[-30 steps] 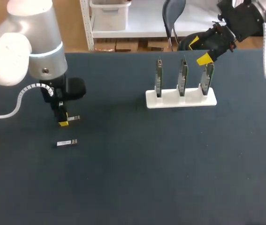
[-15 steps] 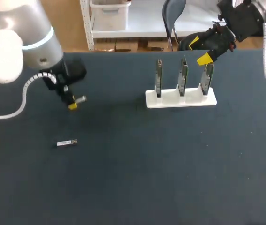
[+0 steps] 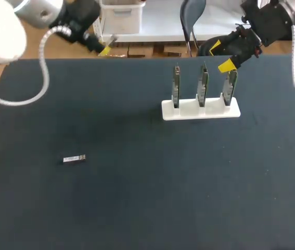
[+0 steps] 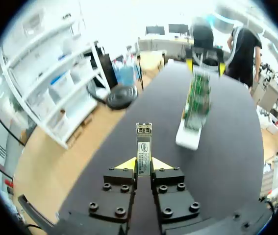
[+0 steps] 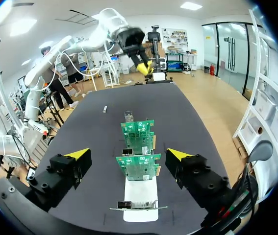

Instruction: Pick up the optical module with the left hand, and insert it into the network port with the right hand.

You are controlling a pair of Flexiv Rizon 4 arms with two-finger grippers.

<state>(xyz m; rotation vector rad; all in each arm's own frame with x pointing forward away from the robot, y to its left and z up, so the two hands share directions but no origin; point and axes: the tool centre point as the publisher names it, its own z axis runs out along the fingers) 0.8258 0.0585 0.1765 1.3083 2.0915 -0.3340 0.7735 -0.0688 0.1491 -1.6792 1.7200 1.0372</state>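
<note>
— Yellow tips of the left gripper (image 4: 143,164): what are they clamped on?
— The optical module (image 4: 143,146). Both fingers pinch its rear end from two sides, and the rest of the slim metal body sticks straight out ahead of them, open nose foremost.
— Where does that leave the module over the table?
— Up in the air, lifted clear of the dark table top (image 3: 152,198), near the far left edge in the head view. The rack is ahead of it and slightly to one side, well apart.
— What about the right gripper (image 5: 128,155)?
— Fingers spread wide with nothing held. It hangs by the rack's right end, looking down the row of boards, which runs away from it between the two yellow tips.
— Describe the rack.
— A white base (image 3: 200,110) carries three green circuit boards (image 3: 203,83) upright in a row, evenly spaced. In the right wrist view the farthest board shows a small metal network port (image 5: 127,116) at its upper corner.
— Is anything else on the table?
— A second module (image 3: 74,159) lies flat on the left side, far from the rack and well below the raised left gripper
</note>
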